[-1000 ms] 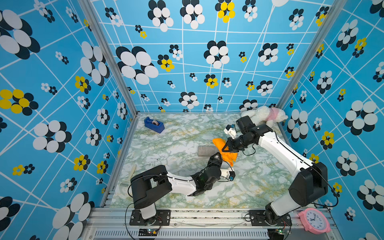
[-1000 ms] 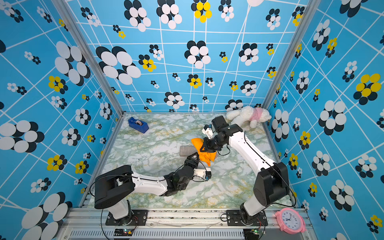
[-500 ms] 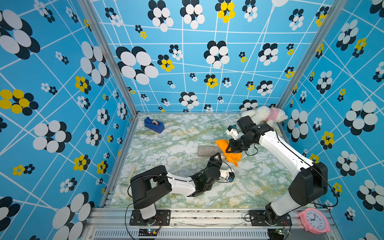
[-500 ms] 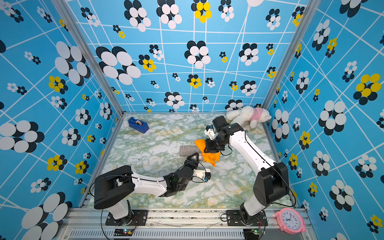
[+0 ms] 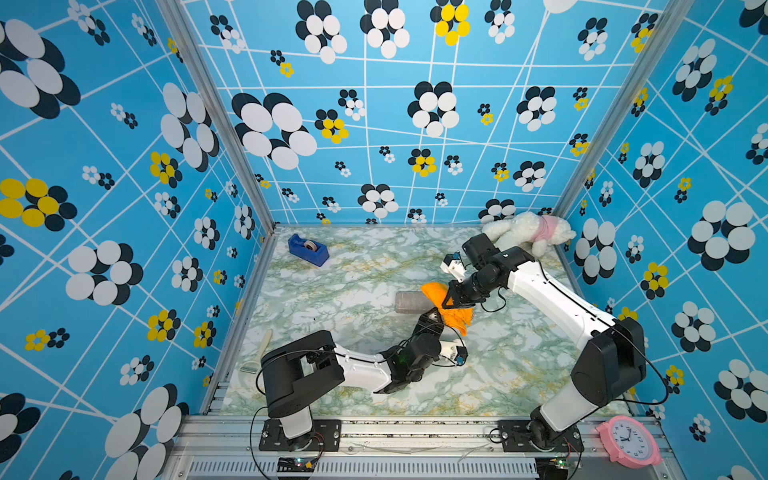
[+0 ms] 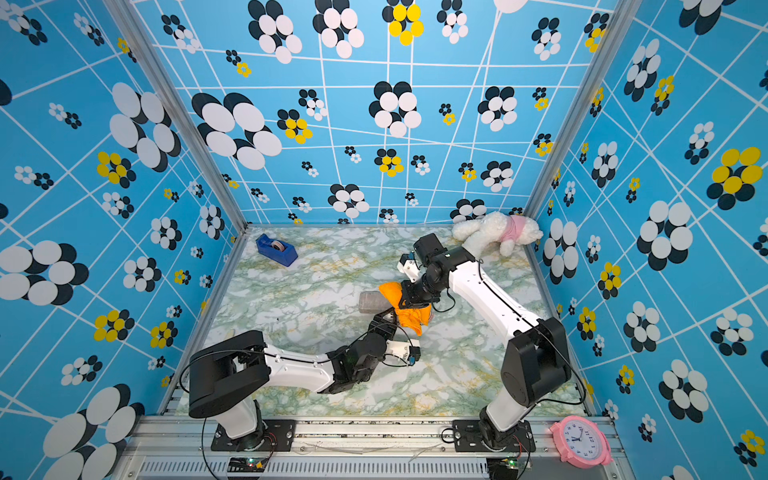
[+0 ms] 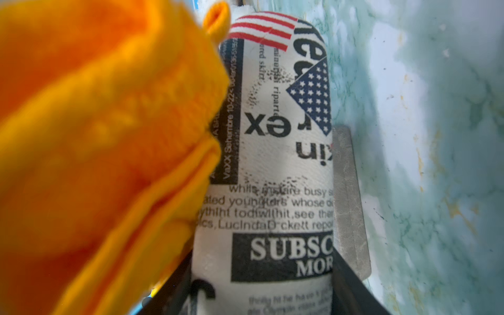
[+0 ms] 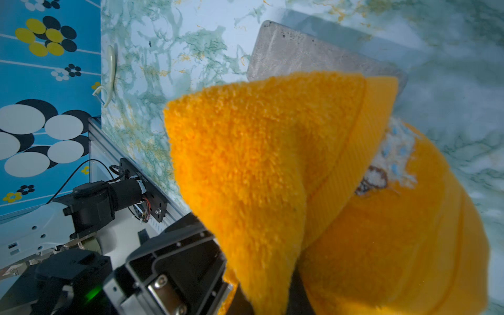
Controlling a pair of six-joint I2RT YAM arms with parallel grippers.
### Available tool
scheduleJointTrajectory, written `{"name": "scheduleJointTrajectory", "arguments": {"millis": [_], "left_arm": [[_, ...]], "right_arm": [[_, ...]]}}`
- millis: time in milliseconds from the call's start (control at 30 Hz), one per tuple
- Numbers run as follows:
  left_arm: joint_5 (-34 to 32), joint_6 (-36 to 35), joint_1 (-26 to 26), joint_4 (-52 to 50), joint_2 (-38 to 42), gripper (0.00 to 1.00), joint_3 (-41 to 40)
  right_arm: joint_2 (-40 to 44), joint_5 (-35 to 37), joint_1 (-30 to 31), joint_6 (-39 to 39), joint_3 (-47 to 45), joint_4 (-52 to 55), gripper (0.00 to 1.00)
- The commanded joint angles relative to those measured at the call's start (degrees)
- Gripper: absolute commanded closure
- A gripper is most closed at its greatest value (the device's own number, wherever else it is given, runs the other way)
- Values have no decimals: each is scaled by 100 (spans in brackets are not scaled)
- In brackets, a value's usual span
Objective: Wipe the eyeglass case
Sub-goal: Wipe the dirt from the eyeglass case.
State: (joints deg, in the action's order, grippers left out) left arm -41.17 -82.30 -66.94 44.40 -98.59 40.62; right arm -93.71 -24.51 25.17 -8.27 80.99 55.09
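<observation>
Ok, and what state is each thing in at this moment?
eyeglass case: gripped at one end, partly under the cloth.
orange cloth: bunched, draped over the case.
left claw: shut on the case.
right claw: shut on the cloth.
tape dispenser: upright, roll loaded.
plush toy: lying down.
pink clock: lying face up.

We see an orange towel [image 8: 272, 169] bunched over one end of the newsprint-patterned eyeglass case [image 8: 300, 51] held above the green-veined counter [image 8: 169, 54] by the left arm [image 8: 81, 207].
</observation>
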Motion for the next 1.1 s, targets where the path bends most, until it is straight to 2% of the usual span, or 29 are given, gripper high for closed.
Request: {"name": "scheduleJointTrajectory", "arguments": {"millis": [0, 133, 367, 467, 533, 667, 733, 900, 1067], "left_arm": [[-347, 372, 136, 1426, 504, 79, 213], [-348, 651, 189, 1184, 739, 79, 99], [-433, 579, 196, 1331, 804, 79, -90], [-471, 784, 246, 1096, 943, 79, -159], [-458, 1288, 299, 396, 1178, 79, -130], [154, 3161, 458, -1715, 1860, 80, 34], [412, 3745, 547, -2176, 2055, 80, 85], [472, 4143, 583, -2596, 2270, 81, 89], [988, 4914, 671, -3276, 2665, 81, 143]], "right_arm": [[31, 963, -494, 148, -600, 325, 100], [352, 1047, -688, 22, -862, 121, 100], [430, 1249, -731, 43, -1003, 69, 100], [694, 1372, -834, 27, -1086, -79, 100], [1045, 1391, -854, -8, -1282, -427, 100], [1758, 1240, -872, -116, -1506, -783, 100], [2109, 919, -993, -173, -1678, -985, 100], [2628, -491, -1566, -429, -1949, -1382, 100], [2904, -1657, -1630, -807, -1910, -2007, 100]]}}
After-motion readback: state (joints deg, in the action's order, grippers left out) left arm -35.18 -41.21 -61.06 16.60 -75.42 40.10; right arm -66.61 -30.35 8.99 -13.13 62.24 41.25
